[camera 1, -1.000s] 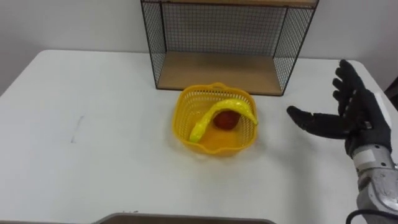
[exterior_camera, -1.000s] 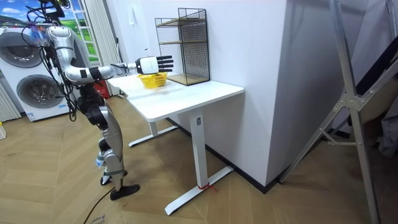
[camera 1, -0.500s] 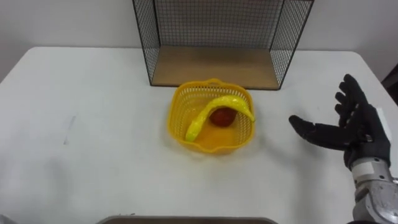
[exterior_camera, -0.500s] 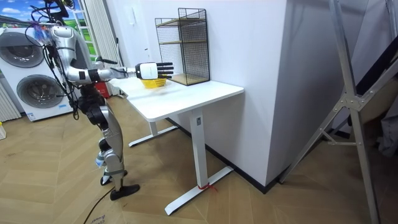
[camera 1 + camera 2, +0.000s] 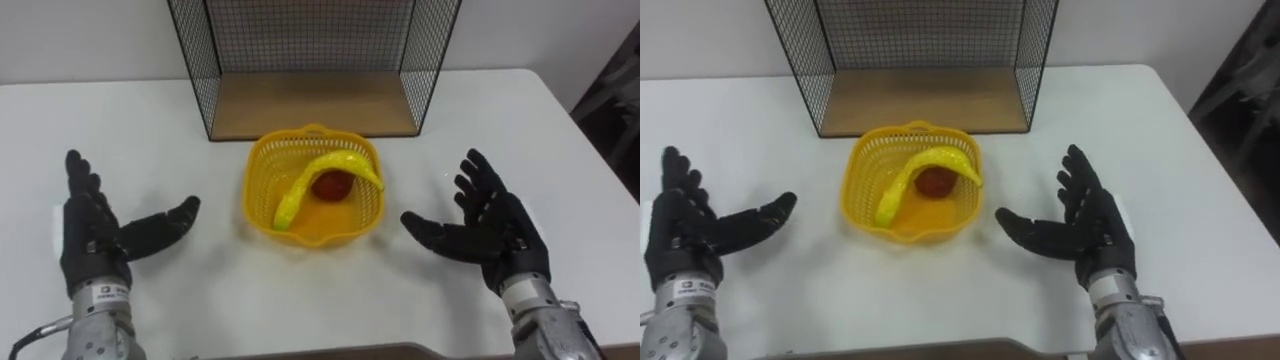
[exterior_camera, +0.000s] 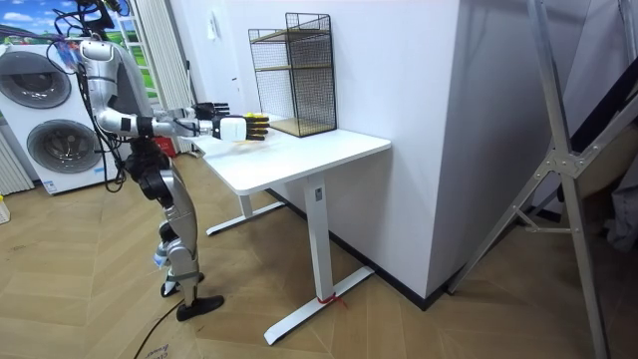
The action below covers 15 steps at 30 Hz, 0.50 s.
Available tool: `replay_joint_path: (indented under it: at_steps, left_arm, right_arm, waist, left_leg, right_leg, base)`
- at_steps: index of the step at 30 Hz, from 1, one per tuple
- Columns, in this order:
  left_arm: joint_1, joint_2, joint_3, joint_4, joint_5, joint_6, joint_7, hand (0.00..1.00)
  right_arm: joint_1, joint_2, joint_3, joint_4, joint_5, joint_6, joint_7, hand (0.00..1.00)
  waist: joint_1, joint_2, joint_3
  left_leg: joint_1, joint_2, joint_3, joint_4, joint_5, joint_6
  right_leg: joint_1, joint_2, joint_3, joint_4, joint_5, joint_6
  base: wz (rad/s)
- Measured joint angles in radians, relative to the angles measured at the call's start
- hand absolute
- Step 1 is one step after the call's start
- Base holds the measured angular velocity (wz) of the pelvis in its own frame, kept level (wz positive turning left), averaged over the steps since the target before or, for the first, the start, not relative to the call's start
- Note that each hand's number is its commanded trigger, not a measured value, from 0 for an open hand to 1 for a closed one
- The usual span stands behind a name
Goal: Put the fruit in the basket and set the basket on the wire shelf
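Nearest you, your left robot hand [image 5: 95,240] and right robot hand [image 5: 495,230] hovered over the white worktop [image 5: 560,130]. Both were spread wide open, palms facing inward, holding nothing. Between them, touching neither, sat the yellow basket [image 5: 262,185] with the banana [image 5: 340,163] and a red fruit [image 5: 330,187] already inside. The step looked like gripping the basket. You would do well to close in evenly from both sides, catch the walls under the rim, and lift level so the banana doesn't tip out. Just beyond stood the wire shelf [image 5: 310,100], its wooden bottom board bare. Clear its front edge before setting the basket down.
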State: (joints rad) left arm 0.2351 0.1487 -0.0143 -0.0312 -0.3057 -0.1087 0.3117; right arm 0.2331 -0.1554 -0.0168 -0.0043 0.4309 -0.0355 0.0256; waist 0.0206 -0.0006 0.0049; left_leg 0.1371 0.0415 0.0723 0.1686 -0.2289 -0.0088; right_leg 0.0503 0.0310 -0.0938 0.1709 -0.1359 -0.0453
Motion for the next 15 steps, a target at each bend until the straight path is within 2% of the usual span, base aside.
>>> replay_joint_path:
  at_steps: [4,9,15]
  left_arm:
    - [-0.028,-0.017,-0.006,0.035,-0.038,0.0,-0.059,0.0]
    - [-0.039,-0.017,-0.024,0.056,-0.077,0.0,-0.134,0.0]
    - [-0.048,-0.022,-0.064,0.102,-0.097,0.0,-0.214,0.0]
  right_arm:
    - [-0.008,0.013,0.037,0.0,0.08,-0.013,0.013,0.0]
    - [-0.037,0.015,0.068,0.024,0.084,-0.028,0.031,0.0]
    - [-0.059,0.018,0.084,0.07,0.124,-0.029,0.063,0.0]
  waist:
    - [-0.006,-0.006,0.0021]
    - [-0.012,-0.009,0.006]
    - [-0.012,-0.012,0.0101]
  left_leg:
    - [0.005,0.001,0.002,0.0,0.0,0.0]
    - [0.009,0.0,0.006,-0.001,0.0,0.0]
    - [0.007,0.001,0.006,-0.001,0.0,0.0]
  right_leg:
    - [0.002,0.001,0.001,0.003,0.0,0.0]
    - [0.002,0.001,0.007,0.005,0.0,0.0]
    - [0.0,0.002,0.009,0.004,0.0,0.0]
  base:
    - [0.0]
    - [-0.02]
    - [-0.01]
